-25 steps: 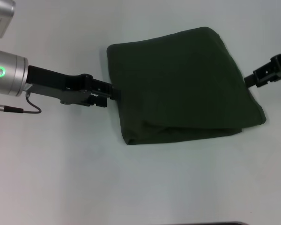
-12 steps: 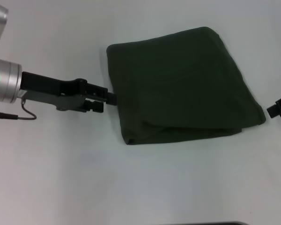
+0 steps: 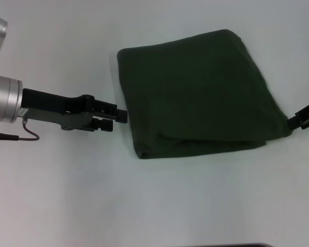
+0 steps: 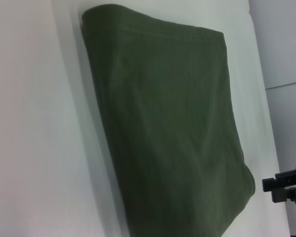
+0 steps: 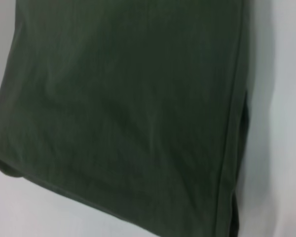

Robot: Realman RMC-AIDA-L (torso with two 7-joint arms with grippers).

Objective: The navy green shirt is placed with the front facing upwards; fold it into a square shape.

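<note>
Navy green shirt [image 3: 201,95] lies folded into a rough four-sided bundle on the white counter [image 3: 154,206], a little right of the middle of the head view and turned at a slant, one corner pointing away from the robot. No lettering or neck label shows on the upper face; only plain dark cloth is visible.

Along the near edge, the head view shows layered folds, an upper flap overlapping a lower one. It is also the only view that shows both arms at once. The left gripper [image 3: 122,116] sits at the shirt's left edge, its dark tip just beside or touching the cloth, I cannot tell which; its fingers are partly open. The right gripper [image 3: 305,116] is at the shirt's near right corner, mostly cut off by the frame edge, and its fingers are partly open.

The left wrist view looks along the shirt [image 4: 167,128] from its left side, showing a rounded folded edge and, beyond the far corner, the right gripper [image 4: 283,185] just beside the cloth. A pale wall or panel behind the counter shows only here.

The right wrist view is filled almost wholly by the shirt [image 5: 123,108], and shows a stitched hem and a slit between stacked layers along one side.

Count: one shirt, two grippers, one counter.
</note>
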